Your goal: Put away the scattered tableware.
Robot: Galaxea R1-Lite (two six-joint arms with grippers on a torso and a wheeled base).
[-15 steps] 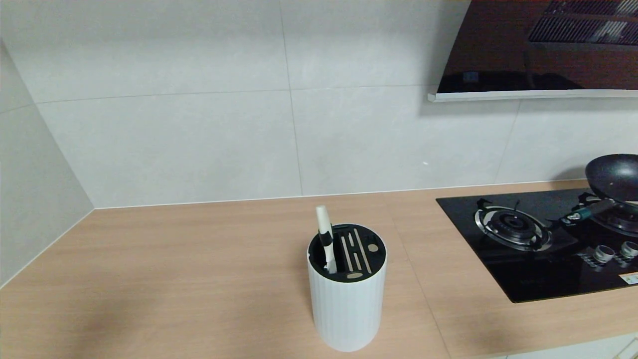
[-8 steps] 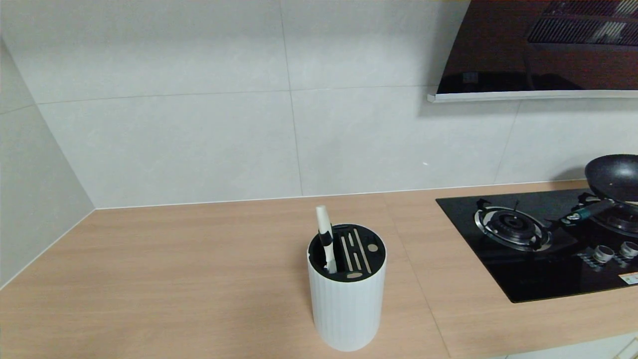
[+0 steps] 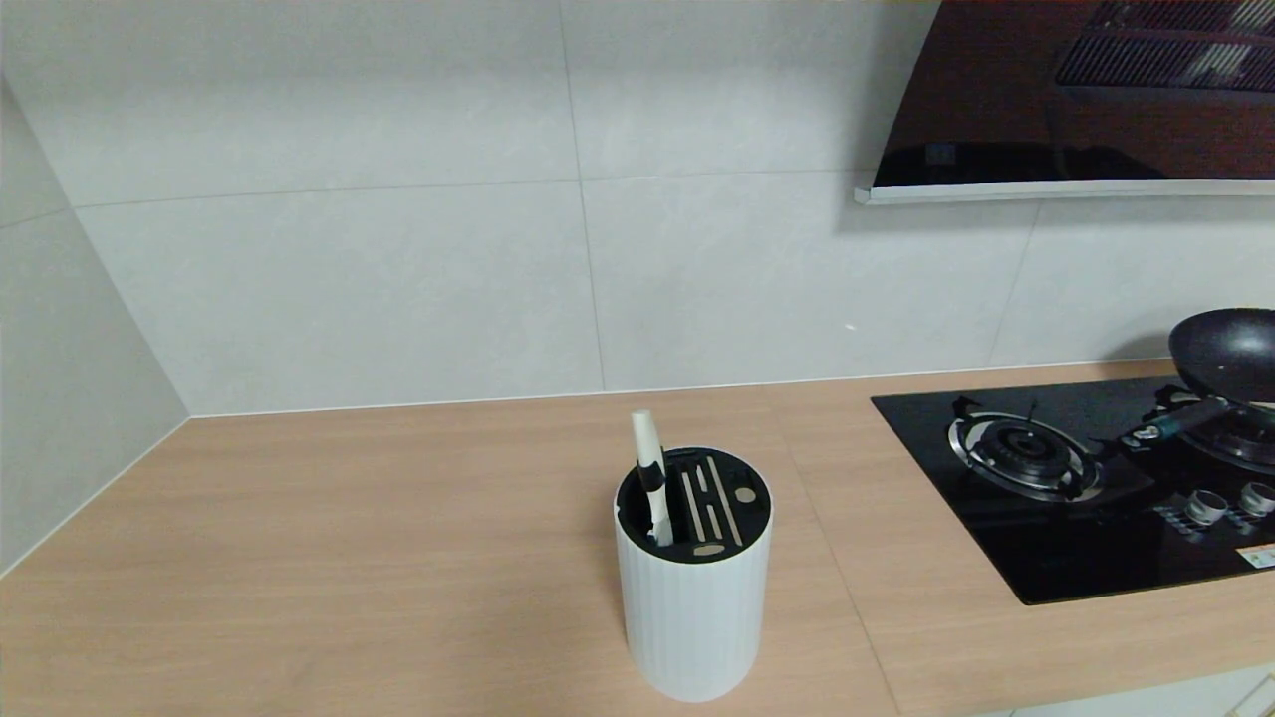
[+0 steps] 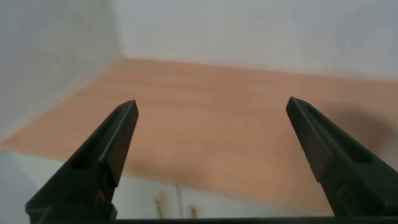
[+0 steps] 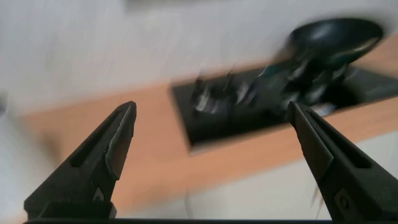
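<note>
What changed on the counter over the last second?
Nothing visibly moved, and nothing was taken hold of or let go. The white holder stands in the same spot on the counter, the white-handled utensil is still standing in it, and the pan sits on the stove as before.

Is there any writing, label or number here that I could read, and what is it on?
No text here can be read.
The sticker at the near right corner of the cooktop: print too small to read.
The white utensil holder, the wall tiles and the range hood: no writing visible.
</note>
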